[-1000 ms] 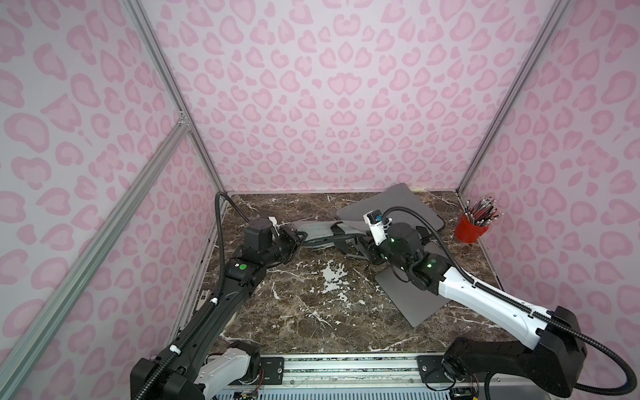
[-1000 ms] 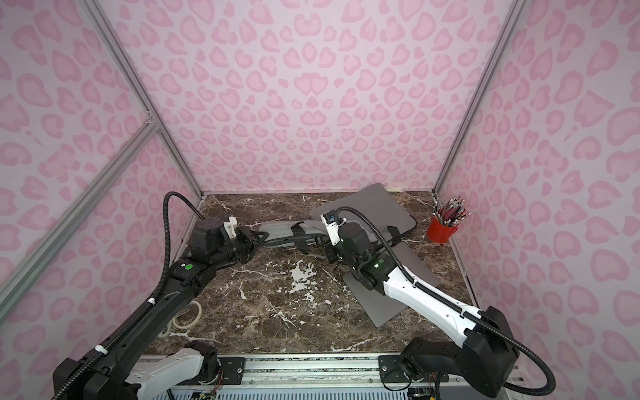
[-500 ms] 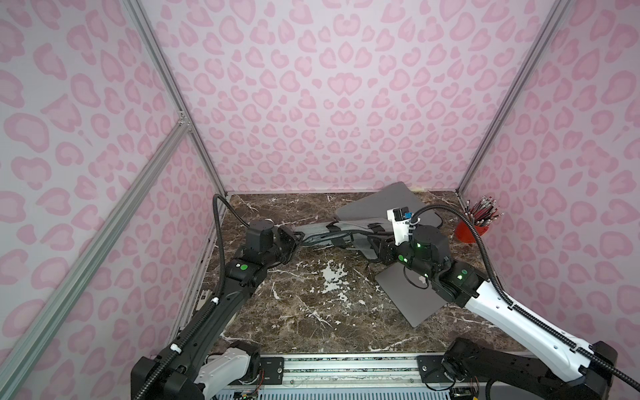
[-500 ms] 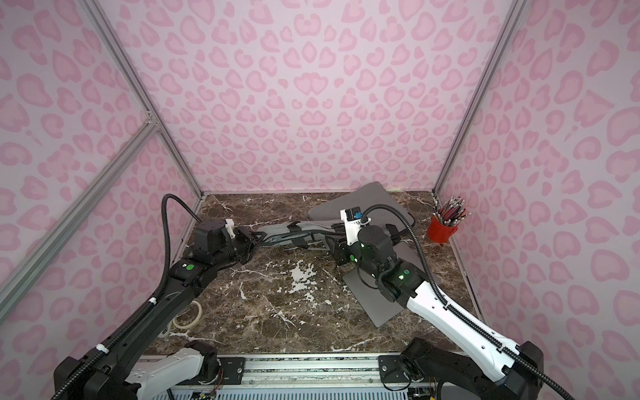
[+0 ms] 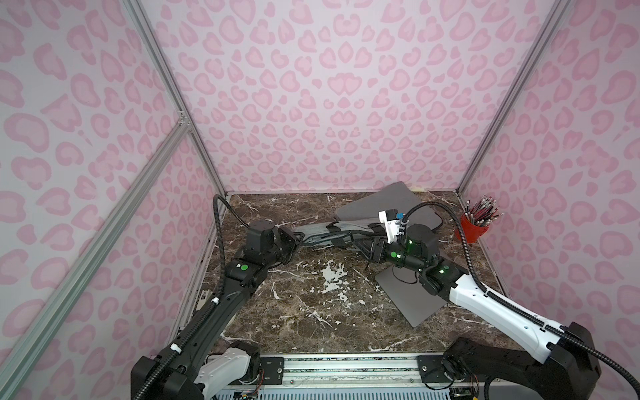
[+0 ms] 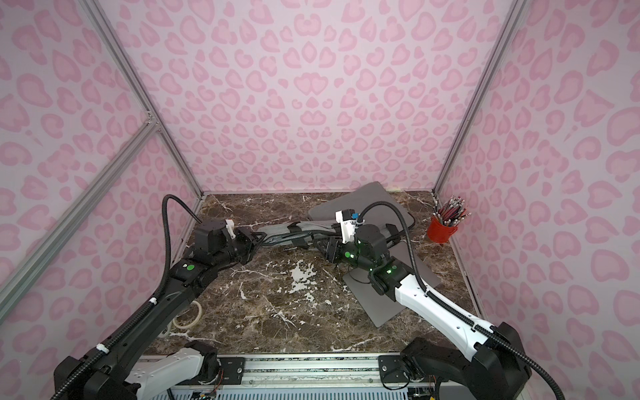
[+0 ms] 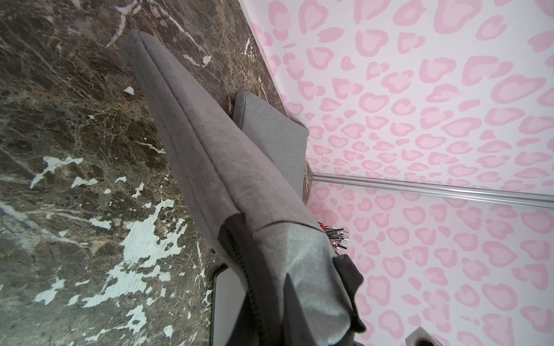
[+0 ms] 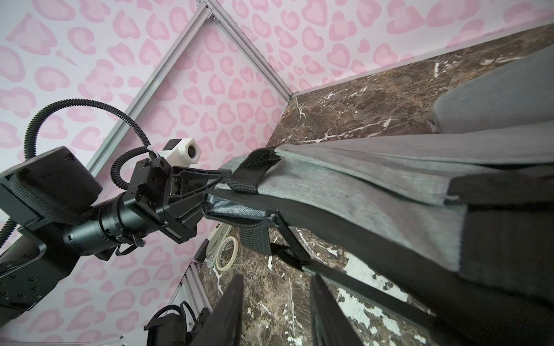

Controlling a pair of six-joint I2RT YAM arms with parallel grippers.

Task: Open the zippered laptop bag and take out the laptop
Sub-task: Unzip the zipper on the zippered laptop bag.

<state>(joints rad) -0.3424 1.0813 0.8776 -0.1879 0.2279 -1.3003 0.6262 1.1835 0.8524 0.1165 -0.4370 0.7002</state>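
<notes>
Right gripper (image 8: pixel 277 277) raised slightly, jaws spread; left gripper (image 8: pixel 221 176) jaws pinch laptop bag (image 5: pixel 332 233) end.
Bag limp, sagging; take zipper pull (image 8: pixel 271 216).

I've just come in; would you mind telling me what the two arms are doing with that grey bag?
The left gripper is shut on one end of the grey laptop bag, holding that end up off the marble table. The right gripper is open beside the bag's other end, gripping nothing. A flat grey slab, apparently the laptop, lies on the table under the right arm, so it looks already out. A red cup of pencils stands at the side.
</notes>
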